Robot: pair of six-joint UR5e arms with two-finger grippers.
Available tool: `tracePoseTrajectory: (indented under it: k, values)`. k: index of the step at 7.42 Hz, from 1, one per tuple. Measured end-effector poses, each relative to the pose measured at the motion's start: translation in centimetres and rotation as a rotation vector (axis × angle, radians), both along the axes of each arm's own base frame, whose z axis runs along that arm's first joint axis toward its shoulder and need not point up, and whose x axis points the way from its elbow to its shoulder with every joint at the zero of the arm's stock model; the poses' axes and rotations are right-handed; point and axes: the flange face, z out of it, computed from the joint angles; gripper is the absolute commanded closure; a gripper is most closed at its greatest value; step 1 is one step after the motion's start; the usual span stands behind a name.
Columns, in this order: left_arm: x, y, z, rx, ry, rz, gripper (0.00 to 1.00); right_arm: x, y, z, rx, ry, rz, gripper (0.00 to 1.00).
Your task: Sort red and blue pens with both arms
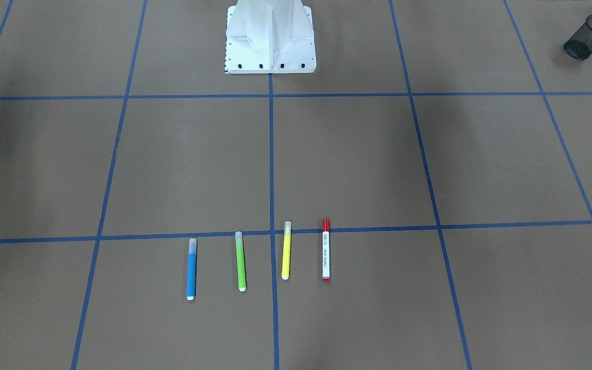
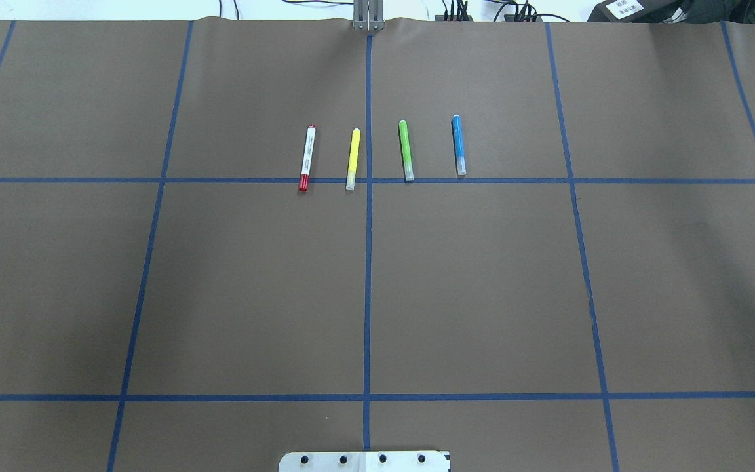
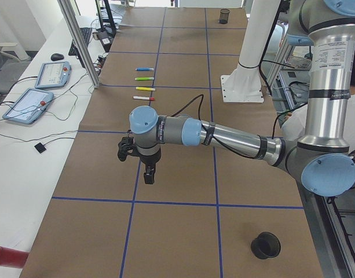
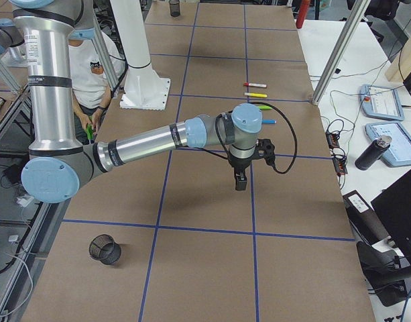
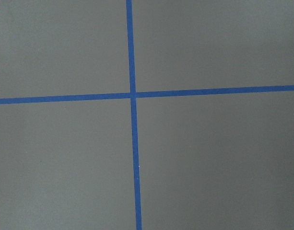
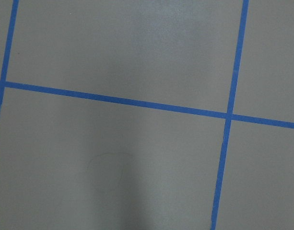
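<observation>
Red pen [image 1: 326,250], yellow pen [image 1: 286,250], green pen [image 1: 240,261], blue pen [image 1: 191,269], 1 parallel row.

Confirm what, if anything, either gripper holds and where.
Nothing held. Red pen, blue pen, green pen and yellow pen all lie on the table, away from the left gripper and right gripper.

4 pens lie side by side in a row on the far half of the tabletop [image 2: 482,295], well apart from the pedestal base [image 2: 364,461] at its near edge. The leftmost pen [image 2: 307,158] and 2nd pen [image 2: 353,159] lie left of the centre tape line [image 2: 367,262]; the 3rd pen [image 2: 406,150] and rightmost pen [image 2: 459,145] lie right of it. The left gripper [image 3: 149,176] hangs over the tabletop left of the row, the right gripper [image 4: 240,182] right of it. 1 cup [image 1: 590,36] stands at the near left end, another cup [image 4: 104,249] at the near right.
</observation>
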Motion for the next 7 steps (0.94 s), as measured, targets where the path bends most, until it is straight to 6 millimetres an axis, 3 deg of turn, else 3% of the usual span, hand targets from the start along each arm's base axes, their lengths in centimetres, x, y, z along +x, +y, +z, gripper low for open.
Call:
tracePoseTrajectory:
  k: [4, 7]
  values:
    - [0.1, -0.3, -0.4, 0.03, 0.0, -0.002, 0.0, 0.0, 0.0, 0.0, 0.001, -0.002, 0.0, 0.0]
    - [0.1, -0.1, -2.1, 0.045, 0.004, -0.026, 0.0, -0.1, 0.0, 0.0, 0.001, -0.012, -0.007, 0.0]
